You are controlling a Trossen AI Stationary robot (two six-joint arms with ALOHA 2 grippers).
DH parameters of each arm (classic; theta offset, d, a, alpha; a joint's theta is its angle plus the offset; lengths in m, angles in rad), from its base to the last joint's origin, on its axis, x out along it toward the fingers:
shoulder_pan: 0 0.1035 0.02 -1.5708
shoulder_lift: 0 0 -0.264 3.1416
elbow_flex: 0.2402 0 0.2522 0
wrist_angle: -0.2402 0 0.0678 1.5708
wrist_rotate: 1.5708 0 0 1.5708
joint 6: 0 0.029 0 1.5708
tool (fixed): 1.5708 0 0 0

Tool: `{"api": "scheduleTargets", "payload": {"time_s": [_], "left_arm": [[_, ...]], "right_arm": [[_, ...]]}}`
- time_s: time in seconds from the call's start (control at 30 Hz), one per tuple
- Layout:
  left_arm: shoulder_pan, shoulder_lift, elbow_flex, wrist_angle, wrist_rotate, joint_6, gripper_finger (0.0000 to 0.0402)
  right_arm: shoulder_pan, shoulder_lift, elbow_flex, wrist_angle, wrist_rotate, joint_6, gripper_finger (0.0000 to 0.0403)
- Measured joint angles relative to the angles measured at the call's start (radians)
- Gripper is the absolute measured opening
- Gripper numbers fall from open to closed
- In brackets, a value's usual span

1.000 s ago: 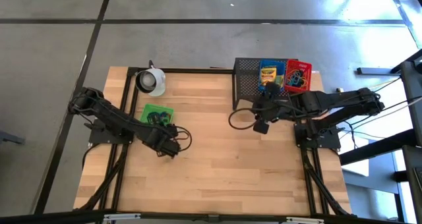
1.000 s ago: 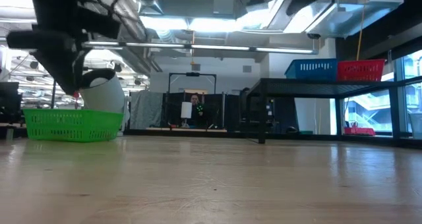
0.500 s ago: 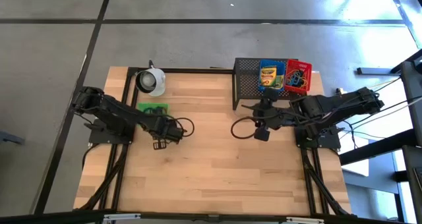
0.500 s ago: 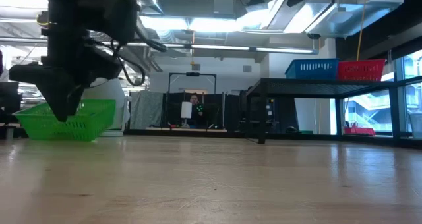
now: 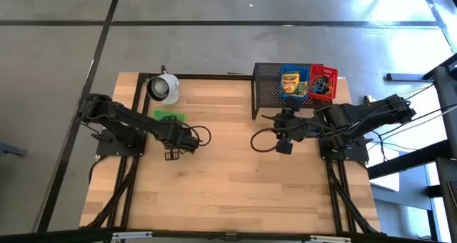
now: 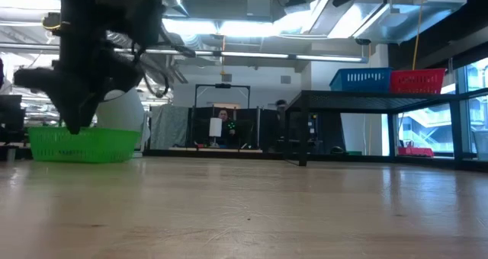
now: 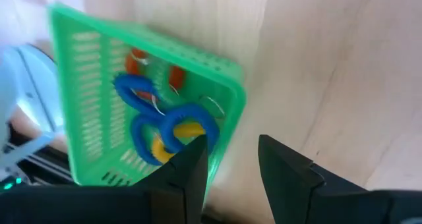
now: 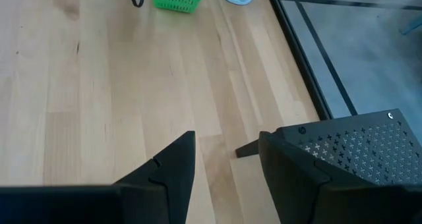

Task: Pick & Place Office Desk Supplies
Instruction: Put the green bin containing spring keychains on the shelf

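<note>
The desk (image 5: 235, 179), a pale wood-plank top framed by black rails, is seen bare across its whole near half and centre, so wide room for moving is left there. At its far right edge a black perforated rack (image 5: 270, 86) is set, carrying a yellow-green crayon box (image 5: 291, 80) and a red basket (image 5: 323, 83) of dark loops; a blue basket (image 6: 360, 79) is also seen on it in the low view. Near the far left edge a white round cup (image 5: 164, 88) is stood.

The green basket (image 5: 170, 116), slotted plastic with a rectangular rim, is found just nearer than the cup, on the left side of the desk. In it blue, orange and yellow rubber-band loops (image 7: 161, 122) are held. Compared with a second ago, the basket is shown further toward the far edge and seen edge-on from above; half a second ago it was tilted in the low view, and now it is level on the desk.

The left gripper (image 5: 171, 154) is placed at the near side of the basket, its fingers parted, with one finger at the basket's rim; whether the rim is pinched cannot be told. The right gripper (image 5: 283, 146) is held near the rack's near-left corner, fingers parted and empty.
</note>
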Motion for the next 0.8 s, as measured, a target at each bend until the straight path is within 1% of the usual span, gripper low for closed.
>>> {"api": "scheduleTargets", "payload": {"time_s": [0.1,0.23,0.37,0.5,0.67,0.73,0.8], "left_arm": [[0.0,-0.029,0.041,-0.025,-0.007,0.021,0.0127],[0.003,-0.086,0.051,-0.017,-0.001,0.047,0.0127],[0.036,-0.129,0.003,0.022,0.058,0.07,0.0127],[0.081,-0.144,-0.078,0.152,0.13,0.14,0.0127],[0.142,-0.143,-0.154,0.243,0.133,0.192,0.0127],[0.161,-0.143,-0.158,0.263,0.147,0.202,0.0127],[0.169,-0.143,-0.157,0.267,0.138,0.219,0.0124]], "right_arm": [[0.0,0.0,0.0,0.0,0.0,0.0,0.0169],[0.0,0.0,0.0,0.0,0.0,0.0,0.0169],[0.0,0.0,0.0,0.0,0.0,0.0,0.0169],[0.0,0.0,0.0,0.0,0.0,0.0,0.0169],[0.0,0.0,0.0,0.0,-0.024,0.0,0.0169],[0.0,0.0,0.0,0.0,-0.034,-0.001,0.0169],[0.0,0.0,0.0,0.0,-0.034,-0.001,0.0169]]}}
